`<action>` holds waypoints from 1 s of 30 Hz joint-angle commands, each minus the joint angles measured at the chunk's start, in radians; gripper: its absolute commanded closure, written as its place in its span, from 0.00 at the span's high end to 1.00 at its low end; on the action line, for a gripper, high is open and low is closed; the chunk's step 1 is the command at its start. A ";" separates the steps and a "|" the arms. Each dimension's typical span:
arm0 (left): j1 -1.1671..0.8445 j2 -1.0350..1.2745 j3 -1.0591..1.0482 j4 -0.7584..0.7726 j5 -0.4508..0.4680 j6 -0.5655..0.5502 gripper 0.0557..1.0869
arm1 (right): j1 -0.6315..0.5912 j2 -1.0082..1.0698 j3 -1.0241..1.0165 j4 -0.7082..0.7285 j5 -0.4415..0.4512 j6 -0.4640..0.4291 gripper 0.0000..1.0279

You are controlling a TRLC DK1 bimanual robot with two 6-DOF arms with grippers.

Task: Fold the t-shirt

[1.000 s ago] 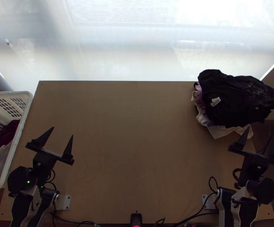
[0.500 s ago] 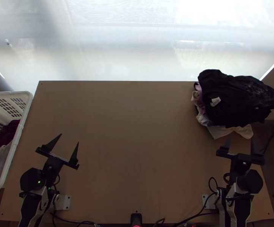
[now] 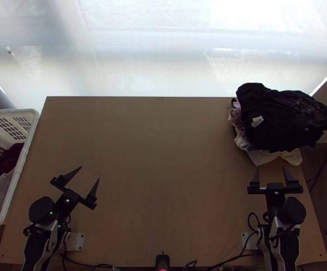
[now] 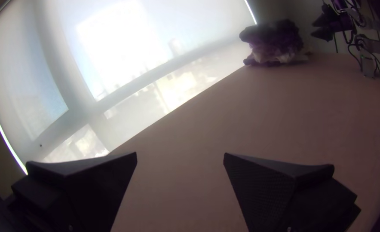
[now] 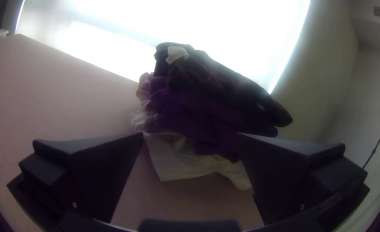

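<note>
My left gripper (image 3: 90,173) is open over the table's near left part, nothing between its fingers; in the left wrist view the same gripper (image 4: 180,155) spans bare wood. My right gripper (image 3: 270,169) stands open just on the near side of a clothes pile, and in the right wrist view this gripper (image 5: 191,135) has the pile beyond its fingers. On top of the pile lies a bunched black garment (image 3: 285,118) with a white tag. Purple cloth (image 5: 194,107) and a white garment (image 5: 177,161) lie under it. Which piece is the t-shirt, I cannot tell.
A white basket (image 3: 24,156) holding dark red and pale clothes stands at the table's left edge. The wooden table (image 3: 158,158) stretches between the arms. Beyond its far edge is a bright window blind (image 3: 140,49). Cables (image 3: 235,256) run along the near edge.
The left gripper has shifted right and slightly nearer the table's near edge. The right gripper has moved left and turned to point straight up the picture. The pile has stayed put.
</note>
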 commanded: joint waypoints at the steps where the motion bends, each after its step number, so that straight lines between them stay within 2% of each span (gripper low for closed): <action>1: 0.043 -0.001 -0.004 -0.043 0.020 0.016 0.96 | 0.005 -0.001 0.000 -0.012 -0.003 -0.012 0.96; 30: 0.096 -0.001 -0.004 -0.045 0.028 0.018 0.96 | 0.002 -0.001 0.000 -0.012 -0.005 -0.012 0.96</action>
